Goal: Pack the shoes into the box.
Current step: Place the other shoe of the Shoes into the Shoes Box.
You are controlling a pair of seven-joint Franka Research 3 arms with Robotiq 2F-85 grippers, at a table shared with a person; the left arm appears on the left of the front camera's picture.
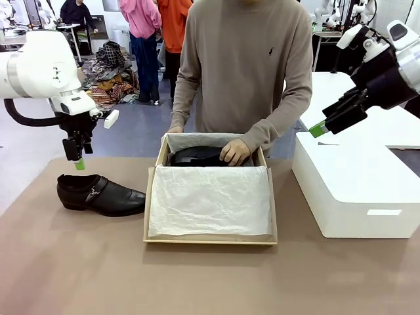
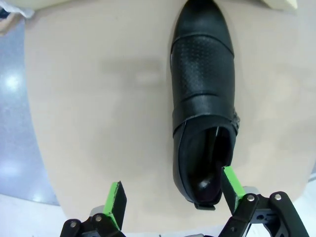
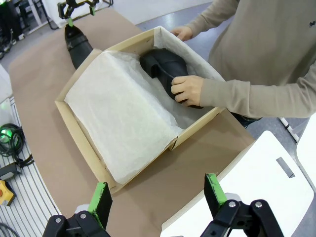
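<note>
L gripper (image 2: 173,190) hangs over heel end of loose shoe (image 1: 98,195), jaws spread wide, nothing in them. In the L wrist view one pad sits above the heel opening and the other is off to the side over bare table (image 1: 197,282), so it's not centred on the shoe yet. Shoe lies upright on its sole, left of box (image 1: 210,241), toe just beside box's left wall.

Other shoe (image 1: 197,156) is already in the box at the far end. Person's hand (image 1: 234,152) rests on it, 2nd hand at the far-left corner. Tissue (image 1: 210,200) hangs out over the box's near wall and covers the open lid. Lid lies open at the near side of the box.

R gripper (image 3: 158,190) is up high by the white box (image 1: 354,190), well apart from the work, jaws wide, empty.

Step, as I read it: halfway, 1 shoe in, 2nd about to be picked by L arm.

Next move prob needs:
- shift sideways so both pads straddle the heel collar or strap area
- drop, then close on the shoe. Leather is glossy, so could slip, and a grip at one end may let the toe sag.
- lift, carry right over box wall, set down on tissue near 1st shoe
- mind the person's hand, wait till it's clear
</note>
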